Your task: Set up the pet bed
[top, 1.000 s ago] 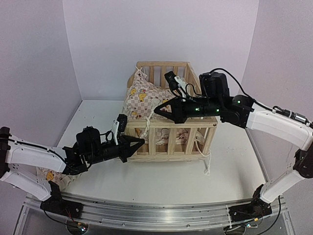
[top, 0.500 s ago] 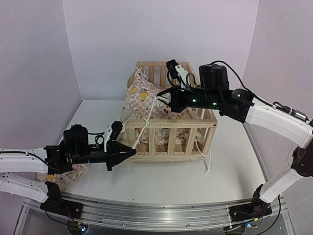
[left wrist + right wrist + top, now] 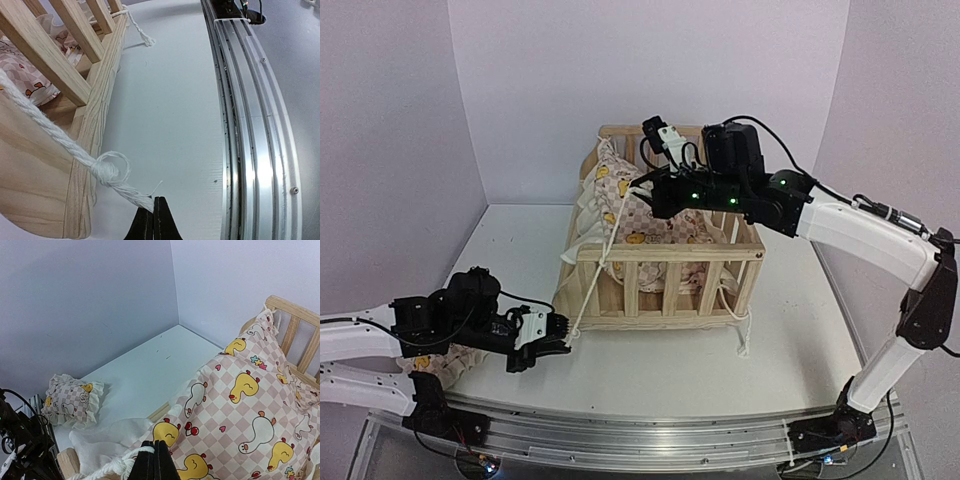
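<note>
Pinching the frayed end of a white tie string, the left tool has its fingers pressed together low over the bench, just in front of the left corner of the pine frame; the string runs taut up past the front rail to the right tool; the right tool, likewise pressed together, grips the string above the frame; the checked duck cushion leans tilted inside, spilling over the left rail; 1 small matching pillow lies on the bench beneath the left arm.
</note>
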{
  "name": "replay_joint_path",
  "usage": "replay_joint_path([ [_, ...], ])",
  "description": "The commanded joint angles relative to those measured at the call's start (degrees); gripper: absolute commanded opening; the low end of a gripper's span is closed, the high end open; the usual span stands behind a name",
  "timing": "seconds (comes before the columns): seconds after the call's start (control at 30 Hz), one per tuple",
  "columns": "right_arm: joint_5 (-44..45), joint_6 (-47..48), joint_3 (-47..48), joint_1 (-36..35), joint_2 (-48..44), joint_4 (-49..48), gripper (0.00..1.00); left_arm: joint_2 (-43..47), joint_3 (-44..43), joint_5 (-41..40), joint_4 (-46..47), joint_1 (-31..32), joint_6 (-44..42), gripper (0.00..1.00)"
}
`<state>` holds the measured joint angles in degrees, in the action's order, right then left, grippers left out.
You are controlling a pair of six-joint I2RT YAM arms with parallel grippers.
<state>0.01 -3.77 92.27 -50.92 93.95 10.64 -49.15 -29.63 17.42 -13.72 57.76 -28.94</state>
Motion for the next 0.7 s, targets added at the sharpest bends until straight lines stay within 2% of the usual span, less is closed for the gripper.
replay_joint_path([
  [0.0,0.74,-0.47,4.13,0.89,1.15,-3.08,0.00,2.42,1.55,-0.61,-12.66,-1.12,-10.23,0.00],
  [0.2,-2.48,-2.79,2.82,0.84,1.27,-3.08,0.00,2.51,2.64,-1.09,-13.32,-1.42,-10.46,0.00],
  [0.4,-12.23,-5.01,0.60,-1.06,0.42,-3.06,0.00,3.35,0.14,3.19,-13.18,-1.42,-10.73,0.00],
  [0.47,-12.77,-4.17,-0.65,-3.31,-0.18,-3.07,0.00,4.14,-0.60,4.84,-13.28,-1.42,-10.82,0.00],
  [0.57,-11.21,-3.73,-0.66,-5.81,0.27,-3.09,0.00,4.71,-1.08,2.23,-11.89,-1.62,-6.53,0.00],
  [0.67,-9.67,-3.79,3.87,-7.20,3.90,-3.22,0.00,6.88,-1.42,3.01,-12.64,-3.72,-4.57,0.00],
])
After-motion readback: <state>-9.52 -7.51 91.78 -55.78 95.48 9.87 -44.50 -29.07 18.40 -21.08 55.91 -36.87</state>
